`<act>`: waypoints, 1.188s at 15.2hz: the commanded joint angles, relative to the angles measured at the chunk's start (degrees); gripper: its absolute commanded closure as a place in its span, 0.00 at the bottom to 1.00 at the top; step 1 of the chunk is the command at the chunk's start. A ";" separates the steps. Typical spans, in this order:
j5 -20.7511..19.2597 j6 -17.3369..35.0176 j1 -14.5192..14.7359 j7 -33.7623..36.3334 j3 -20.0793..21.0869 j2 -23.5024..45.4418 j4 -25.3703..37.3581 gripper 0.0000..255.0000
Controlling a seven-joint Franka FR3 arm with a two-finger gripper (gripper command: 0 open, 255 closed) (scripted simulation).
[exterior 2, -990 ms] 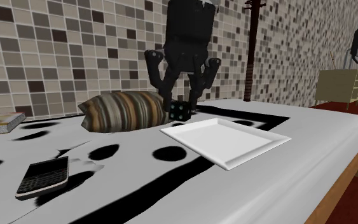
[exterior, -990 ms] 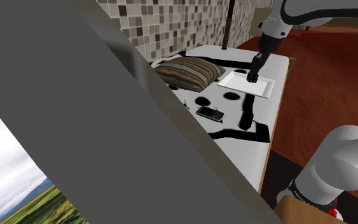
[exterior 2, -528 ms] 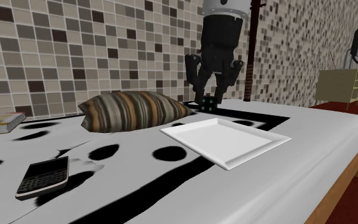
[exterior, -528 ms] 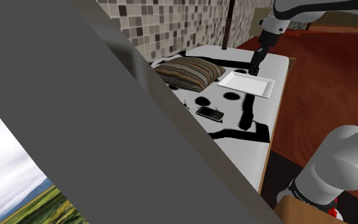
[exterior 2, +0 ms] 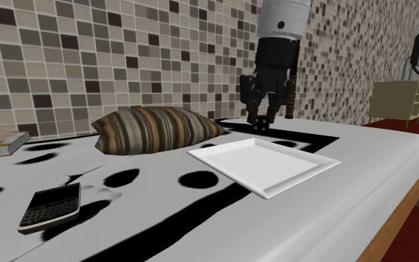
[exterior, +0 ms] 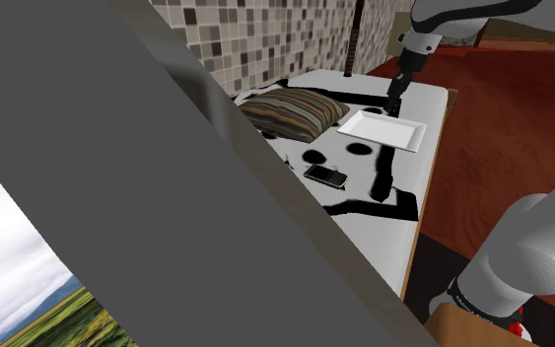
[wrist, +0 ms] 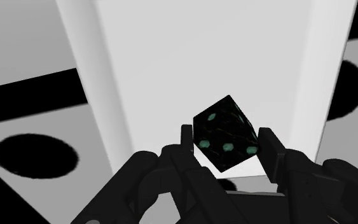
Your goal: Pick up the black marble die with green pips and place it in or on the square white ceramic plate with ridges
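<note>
Black die w/ green pips (wrist: 225,132) is pinched betw. the gripper's (wrist: 226,143) jaws, held in the air over the far edge of the square white plate (exterior 2: 274,167); striped pillow (exterior 2: 155,128) lies left of the plate; phone (exterior 2: 50,206) near-left on the bed.

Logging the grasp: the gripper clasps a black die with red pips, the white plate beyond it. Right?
The pips are green, not red; the wrist view shows it. Otherwise yes: the gripper clasps the black die, with the white plate beyond it.
</note>
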 commanded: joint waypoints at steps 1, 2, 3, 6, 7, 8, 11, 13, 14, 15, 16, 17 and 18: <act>-0.05 1.59 -0.07 -0.18 -0.10 -0.09 -1.65 1.00; -0.06 2.35 -0.10 -0.25 -0.15 -0.11 -2.43 1.00; -0.07 3.12 -0.13 -0.32 -0.19 -0.12 -3.21 1.00; -0.05 5.41 -0.20 -0.56 -0.36 -0.06 -5.46 1.00; -0.03 6.17 -0.22 -0.65 -0.42 -0.01 -6.18 1.00; 0.00 6.94 -0.23 -0.75 -0.49 0.05 -6.89 1.00; 0.10 8.97 -0.27 -1.03 -0.68 0.28 -8.73 1.00; 0.10 8.97 -0.27 -1.03 -0.68 0.28 -8.73 1.00; 0.10 8.97 -0.26 -1.03 -0.68 0.28 -8.73 1.00; 0.10 8.97 -0.26 -1.03 -0.68 0.28 -8.73 1.00; 0.10 8.97 -0.26 -1.03 -0.68 0.28 -8.73 1.00; 0.10 8.97 -0.26 -1.03 -0.68 0.28 -8.73 1.00; 0.10 8.97 -0.26 -1.03 -0.68 0.28 -8.73 1.00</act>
